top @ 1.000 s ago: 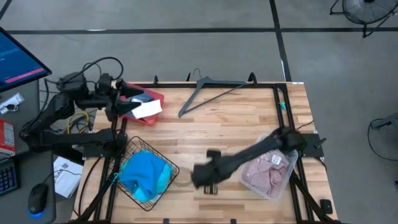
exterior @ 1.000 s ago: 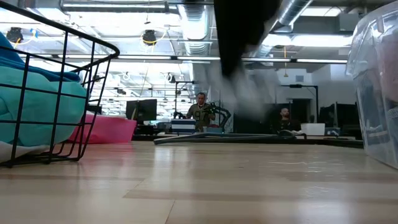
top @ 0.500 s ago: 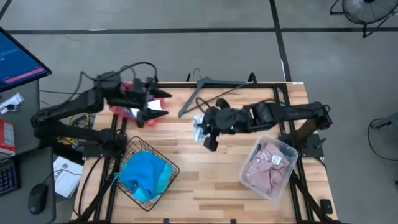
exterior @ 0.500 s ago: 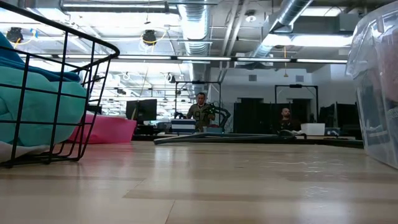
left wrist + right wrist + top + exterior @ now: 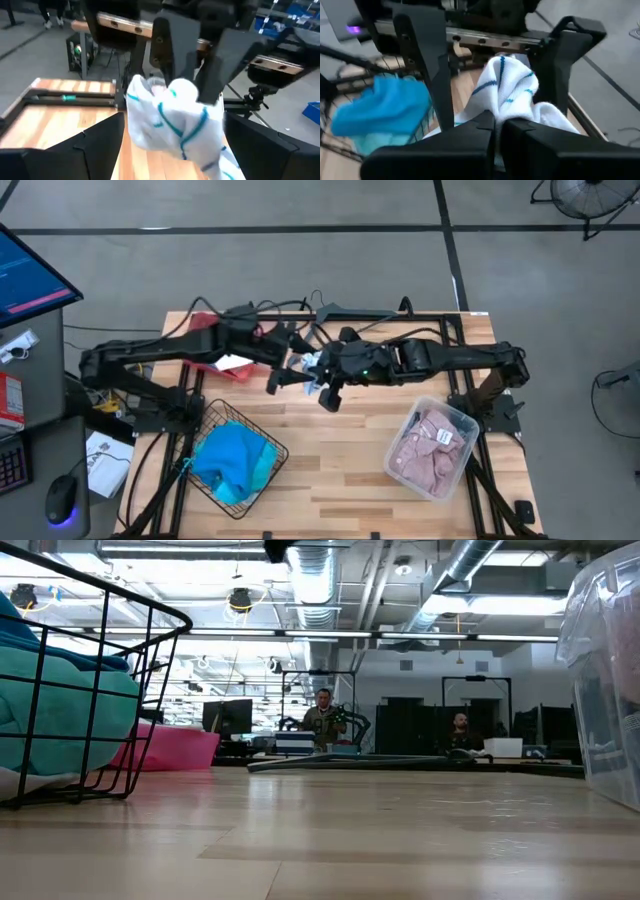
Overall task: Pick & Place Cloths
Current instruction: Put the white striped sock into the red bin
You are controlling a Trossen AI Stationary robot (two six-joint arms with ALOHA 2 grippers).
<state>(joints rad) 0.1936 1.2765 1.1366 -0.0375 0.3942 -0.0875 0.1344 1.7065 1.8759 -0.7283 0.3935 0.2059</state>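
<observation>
A turquoise cloth [image 5: 232, 457] is already put in the wire basket [image 5: 275, 452], and pink cloths [image 5: 425, 457] in the clear box [image 5: 466, 431]. A white striped cloth [image 5: 507, 85] is pinched tight in the right end effector [image 5: 318, 376] above the table [image 5: 340, 450]. The left end effector [image 5: 288, 370] is spread open around it, so this cloth is judged still to be put away.

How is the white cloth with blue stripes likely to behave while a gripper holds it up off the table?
Probably floppy: the white striped cloth bunches and folds where the right gripper pinches it, its loose part drooping. Likely light, since a small pinch holds it. It may sag or swing as the open left gripper closes in, so a clean handover could be tricky.
</observation>
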